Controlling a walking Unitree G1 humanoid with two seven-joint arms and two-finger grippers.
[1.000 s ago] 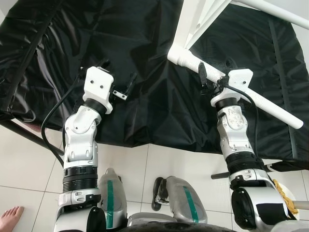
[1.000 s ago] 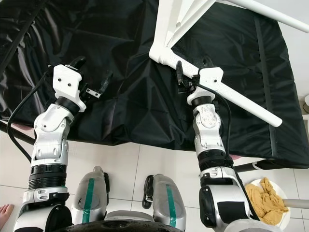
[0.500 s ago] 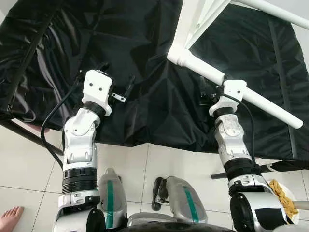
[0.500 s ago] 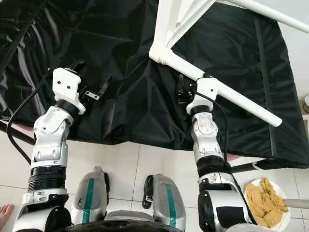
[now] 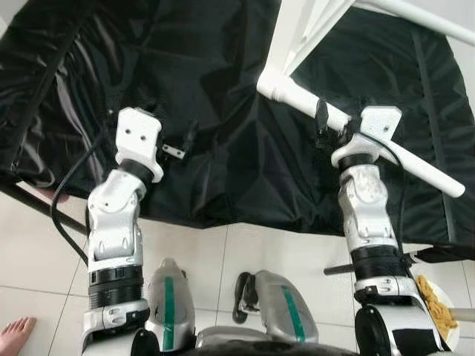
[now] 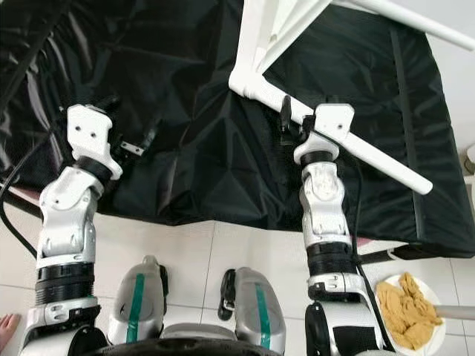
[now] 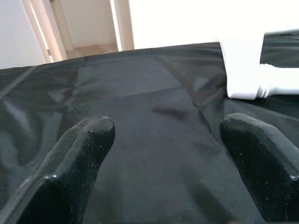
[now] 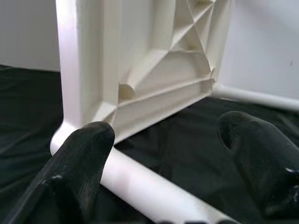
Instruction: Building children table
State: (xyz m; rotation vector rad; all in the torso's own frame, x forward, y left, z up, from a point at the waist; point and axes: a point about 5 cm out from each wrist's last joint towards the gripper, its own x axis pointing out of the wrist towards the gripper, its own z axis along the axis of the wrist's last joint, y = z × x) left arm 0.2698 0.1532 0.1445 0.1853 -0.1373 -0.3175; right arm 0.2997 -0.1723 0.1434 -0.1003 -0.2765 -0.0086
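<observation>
A white plastic children's table (image 5: 297, 30) lies tipped on a black sheet (image 5: 223, 74). One white tube leg (image 5: 415, 159) runs from its corner socket (image 5: 276, 87) toward the right. My right gripper (image 5: 332, 122) is open at this leg just past the socket. In the right wrist view the leg (image 8: 140, 186) passes between the spread fingers (image 8: 88, 154), below the ribbed underside of the table (image 8: 154, 70). My left gripper (image 5: 169, 127) is open over bare sheet, holding nothing; its wrist view shows the table's corner (image 7: 243, 70) ahead.
The sheet's front edge hangs over white floor tiles (image 5: 237, 252). A dark bar (image 5: 44, 208) slants under the sheet at the left. A person's bare foot (image 5: 15, 334) is at the lower left. A white dish of yellow cloth (image 6: 408, 308) sits on the floor, lower right.
My right gripper, drawn back below the leg half a second ago, has moved forward to the leg again. My left arm has shifted left.
</observation>
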